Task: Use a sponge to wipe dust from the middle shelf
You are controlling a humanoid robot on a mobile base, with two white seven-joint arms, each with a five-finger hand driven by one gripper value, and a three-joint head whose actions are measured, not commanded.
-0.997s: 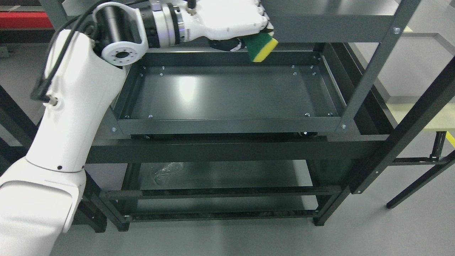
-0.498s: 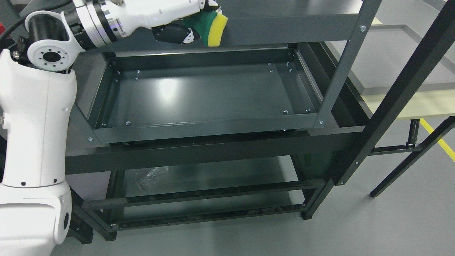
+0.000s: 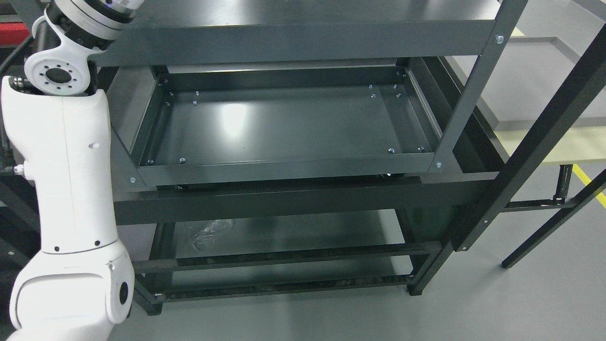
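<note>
L arm (image 3: 66, 156) rises past frame top so hand & sponge are out of view, can't tell grip; middle shelf tray (image 3: 289, 166) sits bare below-right, prob lifted clear

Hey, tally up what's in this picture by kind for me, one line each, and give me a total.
Left arm: 1
Middle shelf: 1
Crumpled clear plastic, on the lower shelf: 1
Pale table, on the right: 1
Total: 4
</note>
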